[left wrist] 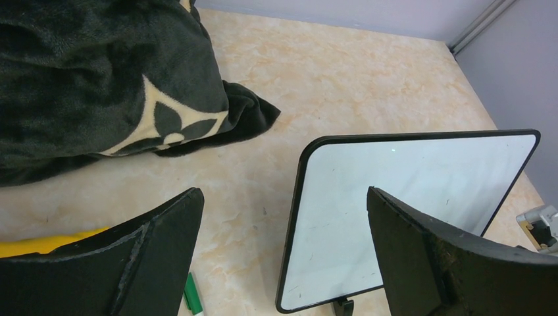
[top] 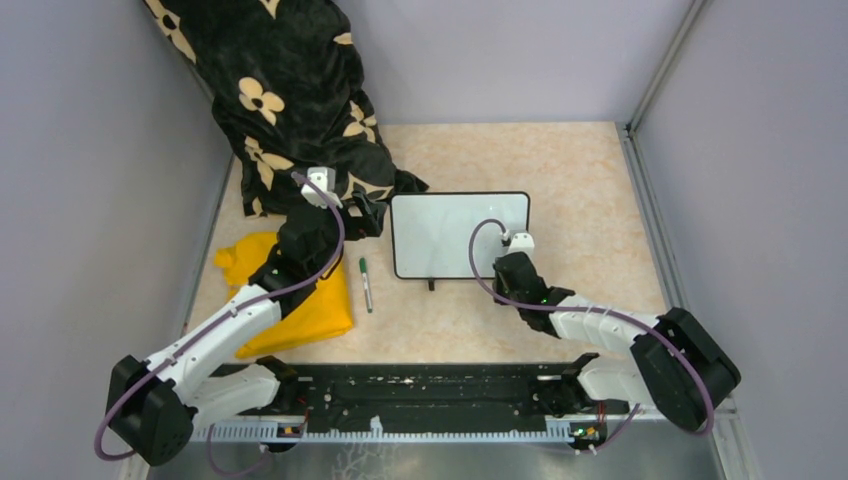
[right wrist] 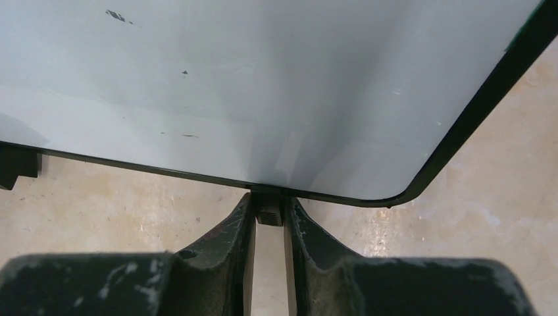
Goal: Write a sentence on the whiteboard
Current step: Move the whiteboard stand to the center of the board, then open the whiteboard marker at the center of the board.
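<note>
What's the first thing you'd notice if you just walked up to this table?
A big black blanket with cream flowers is heaped at the far left. In the middle sits a blank whiteboard, the right gripper pinching a foot on its near edge. A bright yellow cloth lies to its left.

Beige, marbled table (top: 590,180), grey walls on three sides. Carries four things. At the middle, whiteboard (top: 445,235), black-framed, white face up, long edges running left to right, a small black foot poking from the near edge. Just left of that, green marker (top: 366,285), lying front to back, apart from the board. Farther left, yellow cloth (top: 315,315), folded, close beside the marker. At the back left, black blanket (top: 290,90) with cream flowers, heaped, hem near the board's far-left corner.
</note>
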`<action>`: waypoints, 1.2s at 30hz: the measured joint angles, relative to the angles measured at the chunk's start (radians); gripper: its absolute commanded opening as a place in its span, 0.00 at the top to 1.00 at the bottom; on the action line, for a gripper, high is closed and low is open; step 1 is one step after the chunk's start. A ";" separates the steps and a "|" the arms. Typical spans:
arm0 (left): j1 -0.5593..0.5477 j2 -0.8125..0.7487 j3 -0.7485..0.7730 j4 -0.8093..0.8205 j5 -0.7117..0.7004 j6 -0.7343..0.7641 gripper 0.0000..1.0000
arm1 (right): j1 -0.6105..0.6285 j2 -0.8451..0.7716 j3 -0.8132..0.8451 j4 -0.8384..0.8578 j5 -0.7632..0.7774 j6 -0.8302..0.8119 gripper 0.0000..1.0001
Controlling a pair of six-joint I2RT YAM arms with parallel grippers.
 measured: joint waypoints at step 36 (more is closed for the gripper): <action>0.006 0.336 0.188 -0.482 -0.090 -0.236 0.06 | 0.008 -0.625 0.080 -0.331 -0.031 0.072 0.32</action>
